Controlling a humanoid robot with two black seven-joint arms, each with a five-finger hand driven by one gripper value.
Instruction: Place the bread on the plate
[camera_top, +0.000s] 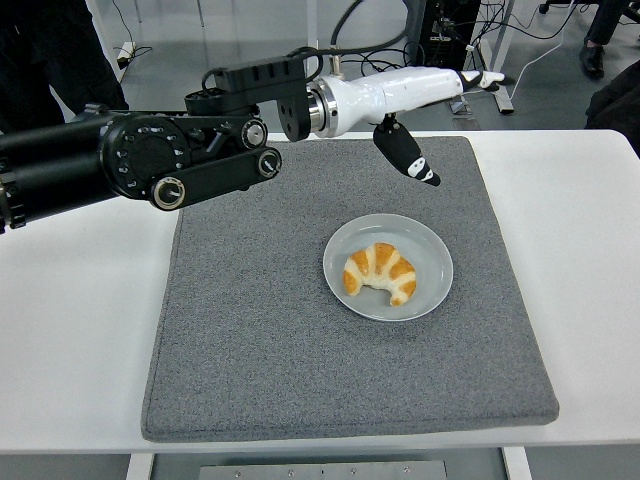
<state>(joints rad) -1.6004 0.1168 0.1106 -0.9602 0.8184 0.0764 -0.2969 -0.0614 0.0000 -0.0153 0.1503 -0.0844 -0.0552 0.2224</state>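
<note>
Croissant (381, 273) below raised robot hand (420, 100)

View count: I have one camera only, the head view, so no second view shares any part of the scene.
Position: it sits high on my robot's side of the white table (80, 330).
Facing: forward and down, the table's near edge along the bottom of the picture.
Closeness: near enough that the grey mat (270, 330) fills the middle, with the plate (435, 265) a little right of centre.
Far field: beyond the table's far edge I see grey floor (250, 60), cables and table legs.
Sides: my left arm (130, 165) enters from the left edge.
</note>
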